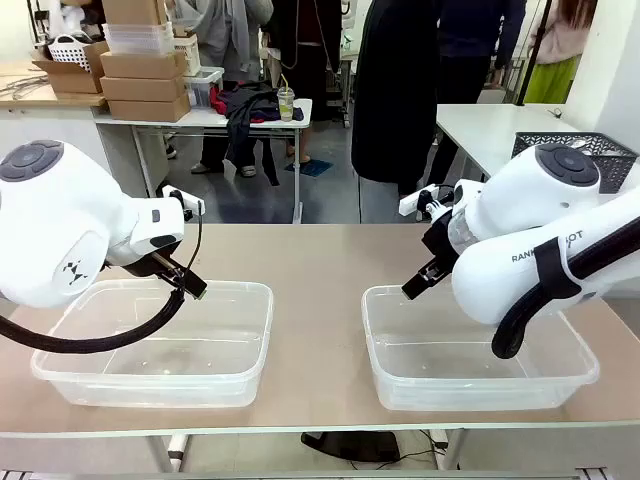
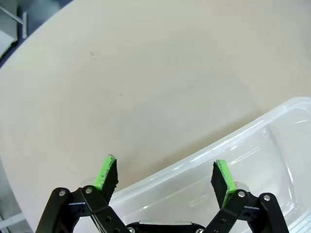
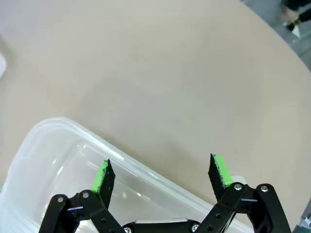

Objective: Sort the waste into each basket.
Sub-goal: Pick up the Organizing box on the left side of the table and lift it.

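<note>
1. My left gripper [image 2: 164,170]: fingers spread wide, nothing between them.
2. The left clear tub [image 2: 233,138]: its rim runs diagonally under those fingers, with one pad over the tub and the other over bare table [image 2: 146,73].
3. My right gripper [image 3: 161,169]: fingers spread wide, nothing held.
4. The right clear tub [image 3: 73,127]: its rim crosses under the fingers, with one pad over the tub and the other over the table.

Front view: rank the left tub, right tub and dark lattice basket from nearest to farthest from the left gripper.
From the left gripper:
1. left tub: just below it, on the table's left side.
2. right tub: across the table, on its right side.
3. dark lattice basket: on another table, far right, behind.
</note>
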Controlling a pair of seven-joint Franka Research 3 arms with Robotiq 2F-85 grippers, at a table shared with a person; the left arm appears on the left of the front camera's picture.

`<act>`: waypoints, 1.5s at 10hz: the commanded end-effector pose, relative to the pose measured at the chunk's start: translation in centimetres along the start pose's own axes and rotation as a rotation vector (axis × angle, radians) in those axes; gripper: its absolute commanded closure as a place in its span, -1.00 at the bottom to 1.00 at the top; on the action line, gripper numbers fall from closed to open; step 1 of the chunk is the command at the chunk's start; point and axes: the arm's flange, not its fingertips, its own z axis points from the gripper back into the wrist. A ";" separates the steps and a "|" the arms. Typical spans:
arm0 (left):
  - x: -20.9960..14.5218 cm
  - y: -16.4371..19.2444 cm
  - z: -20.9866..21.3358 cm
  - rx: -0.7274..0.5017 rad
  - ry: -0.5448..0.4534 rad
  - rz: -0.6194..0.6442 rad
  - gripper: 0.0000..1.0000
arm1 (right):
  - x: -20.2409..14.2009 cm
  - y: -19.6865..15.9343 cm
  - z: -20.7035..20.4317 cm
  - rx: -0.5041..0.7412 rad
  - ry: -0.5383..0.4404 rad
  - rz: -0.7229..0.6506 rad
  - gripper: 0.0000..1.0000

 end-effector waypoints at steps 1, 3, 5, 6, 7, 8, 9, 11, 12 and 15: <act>0.0 0.0 0.0 0.000 0.000 0.000 -1.00 | 0.0 0.0 0.0 0.000 -0.001 0.000 -1.00; 0.0 0.0 0.0 0.000 0.000 0.000 -1.00 | 0.0 0.0 0.0 0.000 -0.001 0.000 -1.00; 0.0 0.0 0.0 0.000 0.000 0.000 -1.00 | 0.0 0.0 0.0 0.000 -0.001 0.000 -1.00; 0.0 0.0 0.0 0.000 0.000 0.000 -1.00 | 0.0 0.0 0.0 0.000 -0.001 0.000 -1.00; 0.0 0.0 0.0 0.000 0.000 0.000 -1.00 | 0.0 0.0 0.0 0.000 -0.001 0.000 -1.00; 0.0 0.0 0.0 0.000 0.000 0.000 -1.00 | 0.0 0.0 0.0 0.000 -0.001 0.000 -1.00; 0.0 0.0 0.0 0.000 0.000 0.000 -1.00 | 0.0 0.0 0.0 0.000 -0.001 0.000 -1.00; 0.0 0.0 0.0 0.000 0.000 0.000 -1.00 | 0.0 0.0 0.0 0.000 -0.001 0.000 -1.00; 0.0 0.0 0.0 0.000 0.000 0.000 -1.00 | 0.0 0.0 0.0 0.000 -0.001 0.000 -1.00; 0.0 0.0 0.0 0.000 0.000 0.000 -1.00 | 0.0 0.0 0.0 0.000 0.000 0.001 -1.00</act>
